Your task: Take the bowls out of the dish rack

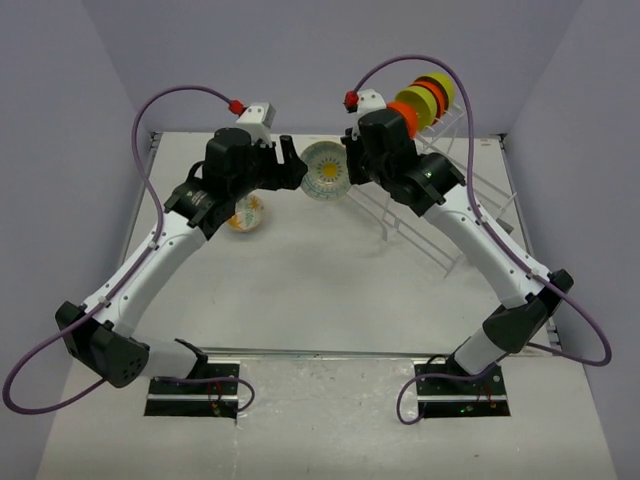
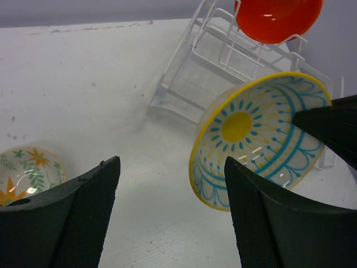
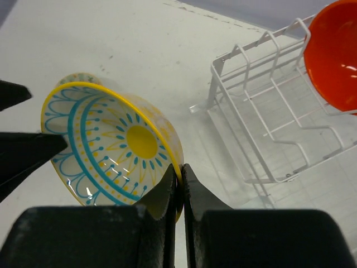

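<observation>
My right gripper [image 3: 181, 176] is shut on the rim of the cream bowl [image 3: 111, 145] with blue lines and a yellow flower centre, and holds it tilted above the table. In the top view this bowl [image 1: 326, 170] hangs between my two grippers. My left gripper [image 2: 172, 167] is open and empty, and the bowl [image 2: 256, 134] sits just ahead of its right finger. The white wire dish rack [image 1: 450, 215] stands at the back right. It holds two orange bowls and two yellow bowls [image 1: 441, 92] on edge.
A cream bowl with an orange and green leaf pattern [image 1: 247, 214] rests on the table under my left arm; it also shows in the left wrist view [image 2: 28, 170]. The rack's sloping rails [image 3: 268, 123] reach toward the table's middle. Grey walls close in the back and sides.
</observation>
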Available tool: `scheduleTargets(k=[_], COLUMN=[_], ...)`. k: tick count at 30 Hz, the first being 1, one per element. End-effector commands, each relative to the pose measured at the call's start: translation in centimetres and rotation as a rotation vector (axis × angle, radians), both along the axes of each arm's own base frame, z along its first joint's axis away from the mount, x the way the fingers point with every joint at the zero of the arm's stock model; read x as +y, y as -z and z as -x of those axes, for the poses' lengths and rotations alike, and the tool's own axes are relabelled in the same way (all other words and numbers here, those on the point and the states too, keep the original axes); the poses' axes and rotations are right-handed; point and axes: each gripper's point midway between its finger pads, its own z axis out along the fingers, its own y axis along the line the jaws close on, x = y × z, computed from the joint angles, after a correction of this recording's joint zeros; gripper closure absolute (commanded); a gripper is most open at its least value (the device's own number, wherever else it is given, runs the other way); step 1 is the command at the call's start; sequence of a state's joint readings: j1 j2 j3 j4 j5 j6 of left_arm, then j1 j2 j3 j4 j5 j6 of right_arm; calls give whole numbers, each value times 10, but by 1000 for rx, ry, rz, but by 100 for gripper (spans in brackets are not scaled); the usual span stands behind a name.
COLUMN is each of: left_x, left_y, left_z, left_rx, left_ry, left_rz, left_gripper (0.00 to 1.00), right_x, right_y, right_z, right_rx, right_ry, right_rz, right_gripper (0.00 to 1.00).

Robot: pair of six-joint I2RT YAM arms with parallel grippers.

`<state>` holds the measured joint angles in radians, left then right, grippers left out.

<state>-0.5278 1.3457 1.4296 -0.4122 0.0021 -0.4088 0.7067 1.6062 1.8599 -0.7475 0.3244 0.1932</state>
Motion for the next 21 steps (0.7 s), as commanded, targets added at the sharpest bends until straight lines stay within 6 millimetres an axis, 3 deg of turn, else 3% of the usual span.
scheduleTargets(k=[1, 4, 7, 8, 9, 11, 12, 13, 14, 15, 17, 18, 19, 21], left_x=[9, -1, -4, -3, 1, 6, 15, 21, 33, 47, 67, 97, 112, 142], left_y=[11, 19, 22, 19, 21, 20, 22, 24, 28, 36, 59, 69, 92, 112], left_z=[-12, -13, -17, -18, -20, -21, -24, -25, -28, -31, -35, -46, -46, -54], left_rx=[14, 39, 50, 46, 54, 52, 57, 62, 67, 101, 170, 208, 262, 312], left_ry=[-69, -31, -32, -40, -68, -101, -157, -191, -261, -319, -363, -434, -457, -502], left_rz=[-72, -62, -61, -58, -63, -67, -77, -83, -102, -100, -91, -54, -51, 7], left_gripper=[26, 31, 56, 82, 97, 100, 100, 100, 100, 100, 100, 100, 100, 100], right_x=[22, 34, 42, 41, 41, 40, 39, 38, 33, 27, 9, 2, -8, -20], right_y=[-44, -42, -37, -35, -31, -29, -28, -27, -27, -25, -27, -21, -28, -23], right_z=[18, 23, 24, 22, 20, 17, 17, 15, 13, 12, 9, 9, 13, 15], right_rx=[-45, -22, 3, 4, 8, 7, 6, 4, -6, -8, -36, -29, -47, -47], right_ry=[-92, -137, -160, -151, -143, -131, -126, -118, -95, -71, -4, 14, 22, 38], right_rz=[-217, -265, -284, -279, -274, -264, -259, -254, -242, -224, -198, -183, -195, -194], right_gripper=[100, 100, 100, 100, 100, 100, 94, 71, 8, 1, 1, 1, 1, 1])
